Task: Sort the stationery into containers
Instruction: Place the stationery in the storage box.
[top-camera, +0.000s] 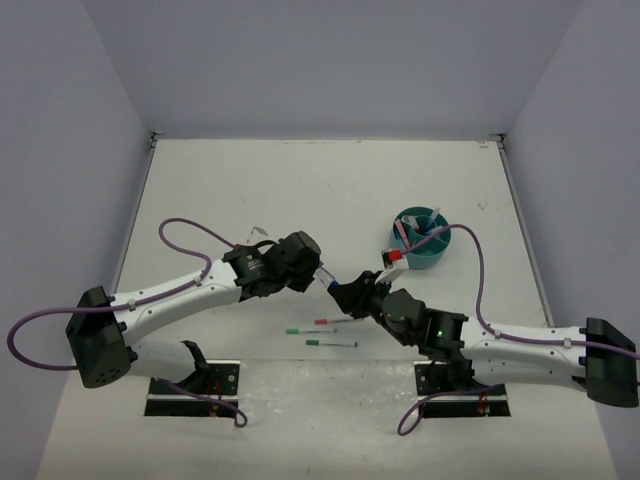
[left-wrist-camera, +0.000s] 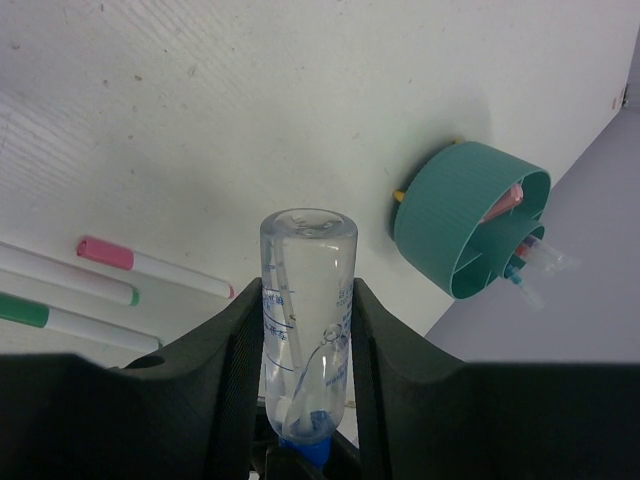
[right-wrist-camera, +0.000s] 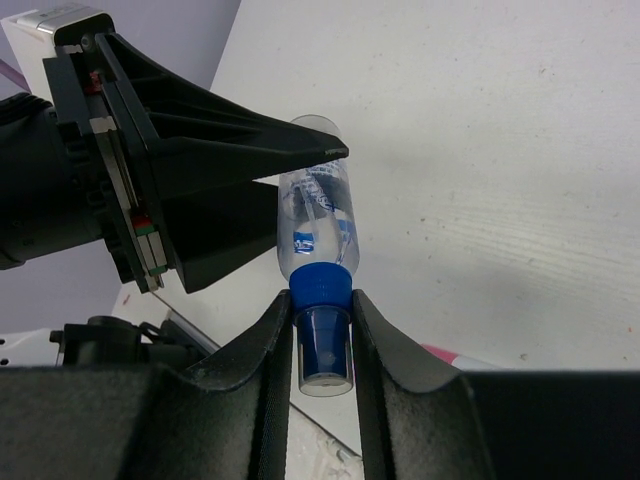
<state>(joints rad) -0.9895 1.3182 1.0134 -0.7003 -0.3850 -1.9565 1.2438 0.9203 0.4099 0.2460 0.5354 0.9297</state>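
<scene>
The clear blue-capped tube (top-camera: 331, 283) hangs above the table between both grippers. My left gripper (left-wrist-camera: 305, 295) is shut on its clear body (left-wrist-camera: 307, 270). My right gripper (right-wrist-camera: 322, 305) is shut on its blue cap (right-wrist-camera: 322, 290). The two grippers meet at the table's middle, the left one (top-camera: 316, 270) and the right one (top-camera: 347, 293). The teal divided cup (top-camera: 422, 240) stands to the right and holds several pens; it also shows in the left wrist view (left-wrist-camera: 450, 215). A pink-capped pen (top-camera: 335, 321) and two green pens (top-camera: 305, 329) (top-camera: 331, 343) lie on the table near the front.
A small red and white piece is part of the right arm's wrist. The left arm's fingers (right-wrist-camera: 230, 160) fill the left of the right wrist view. The arm bases are at the near edge.
</scene>
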